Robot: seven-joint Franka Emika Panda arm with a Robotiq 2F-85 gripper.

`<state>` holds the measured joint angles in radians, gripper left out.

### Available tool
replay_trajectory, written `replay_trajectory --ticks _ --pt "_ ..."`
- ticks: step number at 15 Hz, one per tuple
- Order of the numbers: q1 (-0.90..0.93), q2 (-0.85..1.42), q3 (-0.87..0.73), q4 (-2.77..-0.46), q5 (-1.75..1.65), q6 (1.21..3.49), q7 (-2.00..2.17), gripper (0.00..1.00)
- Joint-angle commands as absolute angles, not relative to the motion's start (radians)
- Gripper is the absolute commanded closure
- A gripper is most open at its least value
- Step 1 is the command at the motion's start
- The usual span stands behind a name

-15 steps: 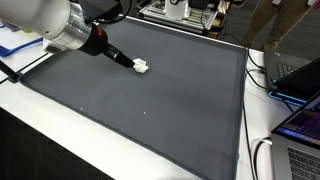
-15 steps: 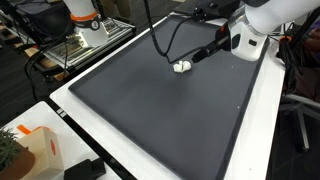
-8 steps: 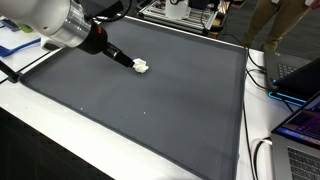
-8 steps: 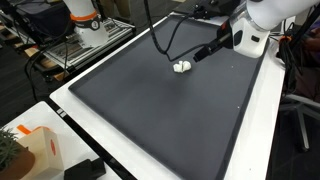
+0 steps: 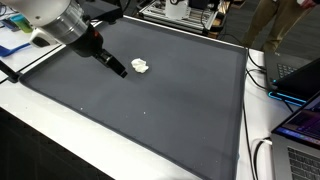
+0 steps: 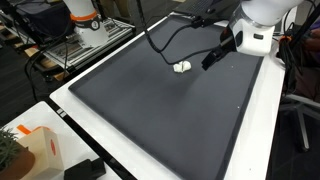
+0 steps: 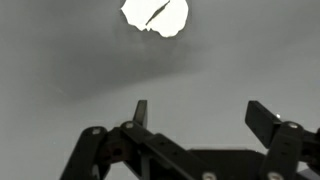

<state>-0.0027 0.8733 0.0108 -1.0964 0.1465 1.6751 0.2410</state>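
Note:
A small white crumpled object (image 5: 140, 67) lies on the dark grey mat (image 5: 150, 110). It also shows in an exterior view (image 6: 181, 67) and at the top of the wrist view (image 7: 155, 15). My gripper (image 5: 119, 70) is open and empty, a short way back from the white object and a little above the mat. In the wrist view its two fingers (image 7: 200, 112) stand apart with nothing between them. In an exterior view the gripper (image 6: 208, 62) hangs beside the object, not touching it.
The mat sits on a white table (image 6: 70, 100). Laptops (image 5: 300, 80) and cables lie along one edge. A cart with equipment (image 6: 85, 35) stands behind the table. An orange-and-white box (image 6: 35, 150) sits at a corner.
The gripper was at the white object; it has now pulled back, away from it. The white object stays on the mat.

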Motion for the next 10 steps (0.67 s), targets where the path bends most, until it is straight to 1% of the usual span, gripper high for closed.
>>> replay_trajectory --ticks 1,5,6,10 --pt "-0.007 0.707 0.008 -1.331 0.153 1.784 0.193 0.00" --pt "-0.017 0.567 0.021 -1.496 0.150 1.759 0.089 0.00" --pt "-0.002 0.677 0.008 -1.341 0.147 1.740 0.149 0.00" --pt "-0.004 0.595 0.009 -1.442 0.146 1.739 0.109 0.00"
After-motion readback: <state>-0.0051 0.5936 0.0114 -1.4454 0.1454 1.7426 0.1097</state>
